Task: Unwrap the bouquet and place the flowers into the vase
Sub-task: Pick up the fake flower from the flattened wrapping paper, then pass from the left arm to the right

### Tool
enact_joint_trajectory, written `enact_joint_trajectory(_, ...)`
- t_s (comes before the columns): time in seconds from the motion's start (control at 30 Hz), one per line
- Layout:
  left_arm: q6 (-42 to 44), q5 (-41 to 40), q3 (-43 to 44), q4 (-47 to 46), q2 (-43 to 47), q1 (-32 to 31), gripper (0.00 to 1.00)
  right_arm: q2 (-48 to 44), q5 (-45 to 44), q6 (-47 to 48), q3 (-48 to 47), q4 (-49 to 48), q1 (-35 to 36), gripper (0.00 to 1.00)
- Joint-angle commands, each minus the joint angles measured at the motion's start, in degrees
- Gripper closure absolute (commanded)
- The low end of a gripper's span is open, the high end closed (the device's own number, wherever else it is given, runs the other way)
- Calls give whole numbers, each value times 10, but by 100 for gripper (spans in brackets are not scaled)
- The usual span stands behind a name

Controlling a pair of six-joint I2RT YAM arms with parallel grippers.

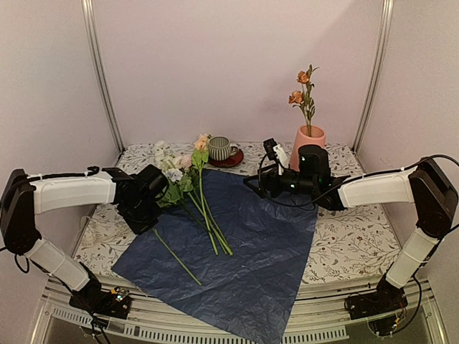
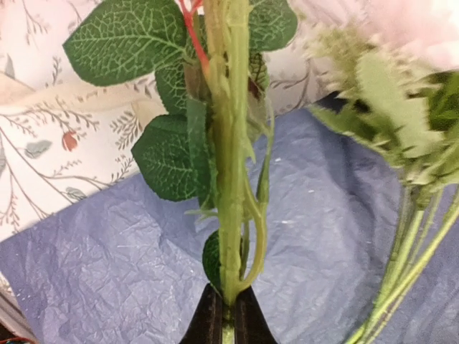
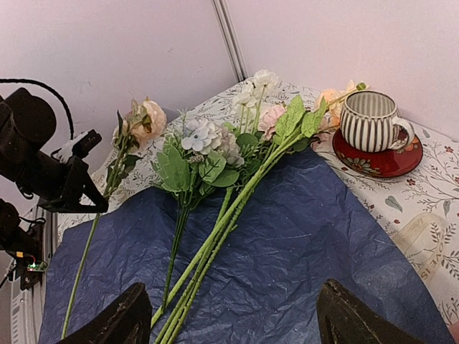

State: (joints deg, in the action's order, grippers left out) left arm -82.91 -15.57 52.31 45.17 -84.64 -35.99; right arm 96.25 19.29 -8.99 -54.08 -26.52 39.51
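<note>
Pale pink walls (image 1: 237, 64) close in a worktop (image 1: 351, 244) covered by a cloth printed with small sprigs. A sheet of crinkled blue paper (image 1: 258, 244) lies open across the middle, its near corner hanging over the front edge.

The flowers (image 1: 204, 208) lie loose on the paper's far-left part, stems on the sheet and blooms reaching past its far edge onto the cloth. Just beyond that edge a striped cup (image 1: 219, 148) stands on a red saucer (image 1: 233, 161). The vase (image 1: 313, 135) stands past the paper's far-right corner, already holding an orange-flowered sprig (image 1: 305, 93).

At the paper's left edge the left tool (image 2: 229, 319) is clamped on one green stem (image 2: 229, 143). The right tool (image 3: 237, 315) hangs over the paper's far-right side, fingers wide apart and gripping nothing.

The right arm hides the vase's lower half. The left wrist view cuts off the held stem's bloom, and the blooms beside it there are blurred. Whether that stem touches the paper I cannot tell.
</note>
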Motion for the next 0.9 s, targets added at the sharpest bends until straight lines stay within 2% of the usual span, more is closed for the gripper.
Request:
enact_joint_trajectory(0.0, 59, -48, 39, 26, 39, -8, 100, -12, 14, 1, 2, -5, 3, 19)
enact_joint_trajectory(0.13, 202, -49, 85, -36, 86, -21, 100, -19, 38, -14, -15, 7, 4, 19)
enact_joint_trajectory(0.23, 306, -35, 76, -116, 134, -31, 100, -22, 90, -36, -39, 21, 3, 20)
enact_joint_trajectory(0.33, 418, 59, 35, -259, 187, -39, 100, -20, 152, -70, -64, 24, 4, 22)
enact_joint_trajectory(0.43, 493, 156, -5, -393, 230, -55, 100, -16, 191, -104, -85, 19, 13, 23)
enact_joint_trajectory(0.53, 536, 223, -46, -482, 259, -68, 100, -13, 208, -133, -107, 11, 29, 23)
enact_joint_trajectory(0.73, 582, 327, -95, -601, 277, -80, 100, -11, 214, -165, -140, -14, 59, 27)
enact_joint_trajectory(0.87, 597, 361, -97, -630, 260, -89, 100, -10, 211, -154, -163, -28, 87, 30)
